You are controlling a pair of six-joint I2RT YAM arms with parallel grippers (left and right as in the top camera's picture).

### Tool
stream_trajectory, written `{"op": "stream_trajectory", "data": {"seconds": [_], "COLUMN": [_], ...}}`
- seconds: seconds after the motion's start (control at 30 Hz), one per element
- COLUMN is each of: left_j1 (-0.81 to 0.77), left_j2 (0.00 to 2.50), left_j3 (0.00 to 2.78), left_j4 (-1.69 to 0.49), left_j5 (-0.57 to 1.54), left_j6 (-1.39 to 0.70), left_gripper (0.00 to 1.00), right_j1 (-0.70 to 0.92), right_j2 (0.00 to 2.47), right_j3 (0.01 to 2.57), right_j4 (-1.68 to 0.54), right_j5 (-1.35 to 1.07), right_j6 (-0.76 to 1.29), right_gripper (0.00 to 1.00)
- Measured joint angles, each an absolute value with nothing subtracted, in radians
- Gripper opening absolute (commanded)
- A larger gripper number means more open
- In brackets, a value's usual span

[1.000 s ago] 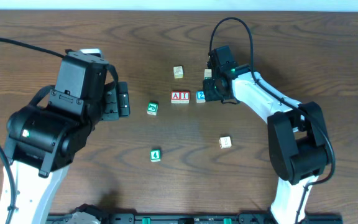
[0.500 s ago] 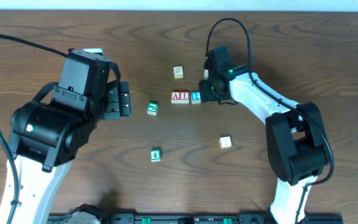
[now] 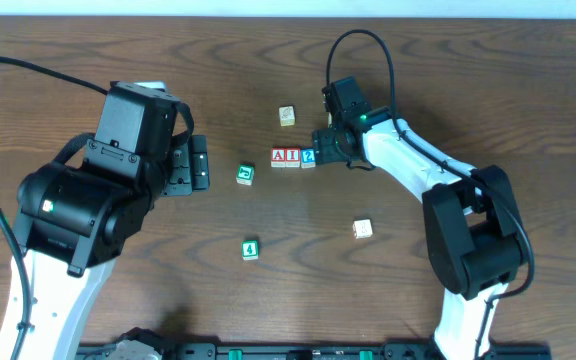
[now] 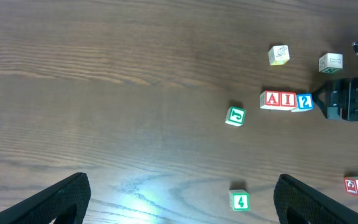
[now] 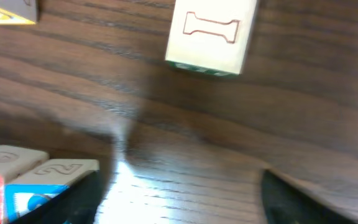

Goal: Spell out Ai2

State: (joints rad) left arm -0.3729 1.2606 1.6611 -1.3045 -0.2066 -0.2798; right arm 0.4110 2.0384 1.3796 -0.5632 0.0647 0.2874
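Note:
Three blocks stand in a row on the dark wood table: a red A block point(image 3: 279, 157), a red I block point(image 3: 292, 157) and a blue 2 block point(image 3: 308, 157), the 2 right against the I. From the left wrist the same row shows as A point(image 4: 270, 99), I point(image 4: 286, 99) and a slightly turned 2 point(image 4: 304, 102). My right gripper point(image 3: 321, 150) sits just right of the 2 block and is open. In the right wrist view the 2 block point(image 5: 42, 180) lies outside the left finger point(image 5: 79, 199), and the right gripper point(image 5: 179, 205) holds nothing. My left gripper point(image 3: 199, 163) hangs open left of the row.
Loose blocks lie around: a yellowish one point(image 3: 286, 116), a green one point(image 3: 245, 174), a green 4 point(image 3: 250, 249), a pale one point(image 3: 362, 229), and a white block with an outlined I point(image 5: 211, 34) just beyond the right gripper. The right arm point(image 3: 418, 160) stretches in from the right.
The right gripper slid left with the blue 2 block until it met the I block, then pushed the row further left as its jaws opened. The left arm has stayed where it was.

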Motion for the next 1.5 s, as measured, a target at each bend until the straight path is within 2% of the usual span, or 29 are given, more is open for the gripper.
{"op": "stream_trajectory", "data": {"seconds": [0.13,0.27,0.33,0.37,0.4,0.5,0.57,0.83,1.07,1.5], "left_j1": [-0.373,-0.373,-0.373,-0.373,-0.373,-0.372,-0.371,-0.380,-0.434,-0.453], "left_j2": [1.262,1.298,1.331,1.354,1.385,1.487,1.567,1.834,1.865,1.942], "left_j3": [1.645,1.546,1.493,1.465,1.437,1.374,1.354,1.348,1.346,1.346], "left_j4": [-1.269,-1.159,-1.087,-1.050,-1.012,-0.924,-0.901,-0.765,-0.633,-0.600], "left_j5": [-0.253,-0.292,-0.297,-0.297,-0.297,-0.281,-0.254,-0.093,-0.057,-0.052], "left_j6": [-0.279,-0.267,-0.266,-0.265,-0.262,-0.257,-0.259,-0.262,-0.262,-0.281], "left_gripper": [0.95,0.95,0.83,0.70,0.62,0.64,0.51,0.50,0.50,0.50], "right_j1": [0.389,0.307,0.261,0.239,0.214,0.155,0.138,0.113,0.113,0.113], "right_j2": [2.037,1.977,1.911,1.875,1.826,1.683,1.598,1.357,1.172,1.056], "right_j3": [1.386,1.388,1.388,1.388,1.389,1.396,1.401,1.404,1.404,1.404], "right_j4": [-0.610,-0.699,-0.754,-0.778,-0.805,-0.900,-0.966,-1.155,-1.298,-1.386], "right_j5": [0.094,0.105,0.101,0.099,0.099,0.108,0.115,0.113,0.112,0.112], "right_j6": [0.313,0.355,0.366,0.371,0.375,0.384,0.387,0.388,0.398,0.402], "right_gripper": [0.99,0.99,0.99,0.99,0.99,0.99,0.99,0.99,0.99,0.99]}}
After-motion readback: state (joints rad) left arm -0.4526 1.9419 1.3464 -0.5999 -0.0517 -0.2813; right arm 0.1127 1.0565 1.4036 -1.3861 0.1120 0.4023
